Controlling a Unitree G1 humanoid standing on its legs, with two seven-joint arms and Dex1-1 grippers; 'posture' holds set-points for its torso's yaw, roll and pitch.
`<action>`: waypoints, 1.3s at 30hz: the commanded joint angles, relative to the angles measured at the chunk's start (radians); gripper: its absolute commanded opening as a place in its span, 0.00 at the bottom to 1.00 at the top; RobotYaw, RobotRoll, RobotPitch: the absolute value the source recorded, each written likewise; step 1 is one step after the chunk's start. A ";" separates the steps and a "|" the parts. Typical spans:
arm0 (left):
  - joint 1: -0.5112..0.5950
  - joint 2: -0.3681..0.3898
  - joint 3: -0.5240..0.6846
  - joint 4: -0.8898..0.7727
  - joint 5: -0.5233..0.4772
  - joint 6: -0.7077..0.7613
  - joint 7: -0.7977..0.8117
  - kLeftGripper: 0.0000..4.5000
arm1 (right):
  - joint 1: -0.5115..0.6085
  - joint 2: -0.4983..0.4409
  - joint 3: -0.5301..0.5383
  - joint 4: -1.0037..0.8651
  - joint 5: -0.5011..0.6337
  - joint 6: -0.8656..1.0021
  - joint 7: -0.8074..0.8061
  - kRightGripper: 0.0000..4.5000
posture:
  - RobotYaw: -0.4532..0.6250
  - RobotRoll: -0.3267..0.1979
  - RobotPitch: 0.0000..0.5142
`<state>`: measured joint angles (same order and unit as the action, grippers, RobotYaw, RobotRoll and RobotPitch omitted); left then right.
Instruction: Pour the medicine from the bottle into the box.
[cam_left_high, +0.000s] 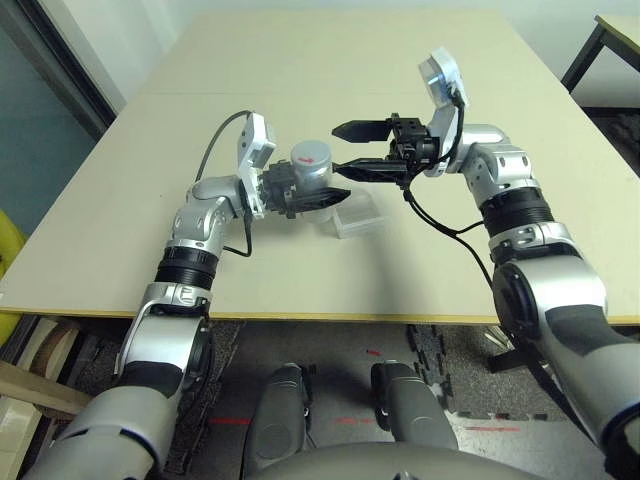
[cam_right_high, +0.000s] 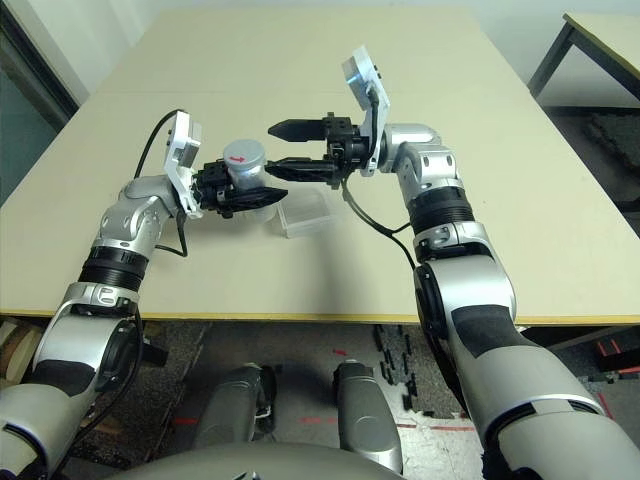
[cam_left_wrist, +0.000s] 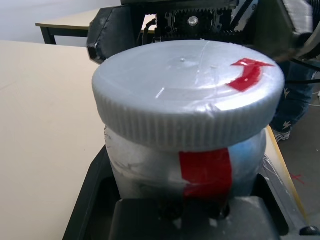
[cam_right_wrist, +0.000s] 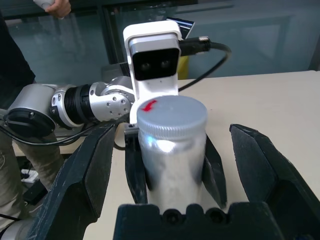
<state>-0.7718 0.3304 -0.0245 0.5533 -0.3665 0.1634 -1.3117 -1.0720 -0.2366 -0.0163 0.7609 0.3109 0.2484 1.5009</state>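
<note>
My left gripper (cam_left_high: 318, 188) is shut on the bottle (cam_left_high: 310, 166), a small silvery cylinder with a red strip, held a little above the table. Its grey cap (cam_left_wrist: 187, 95) with the red arrow is screwed on and faces up. My right gripper (cam_left_high: 337, 149) stands open, its two black fingers (cam_right_wrist: 95, 170) just short of the cap, not yet around it. The box (cam_left_high: 355, 217), shallow clear plastic, lies on the table to the right of and below the bottle. The medicine is hidden.
The beige table (cam_left_high: 420, 280) stretches wide around both arms, its front edge close to my body. A second table (cam_left_high: 612, 38) stands at the far right. A person (cam_right_wrist: 15, 60) in dark clothes stands near the table's front edge.
</note>
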 joint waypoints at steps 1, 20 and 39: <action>-0.007 -0.006 -0.020 0.005 0.016 -0.008 -0.005 0.60 | 0.009 0.012 0.015 -0.010 -0.001 -0.012 -0.022 1.00 | 0.26 0.62 0.16; 0.012 -0.019 -0.032 -0.021 0.018 0.002 0.001 0.60 | -0.026 0.078 0.036 0.064 -0.024 -0.072 -0.091 1.00 | 0.27 0.62 0.18; 0.024 -0.013 -0.032 -0.054 0.003 0.034 -0.003 0.60 | -0.043 0.039 0.022 0.146 -0.040 -0.118 -0.114 1.00 | 0.27 0.62 0.18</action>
<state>-0.7597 0.3153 -0.0493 0.5272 -0.3557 0.1999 -1.2919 -1.1078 -0.1729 0.0131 0.8799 0.2843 0.1394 1.4007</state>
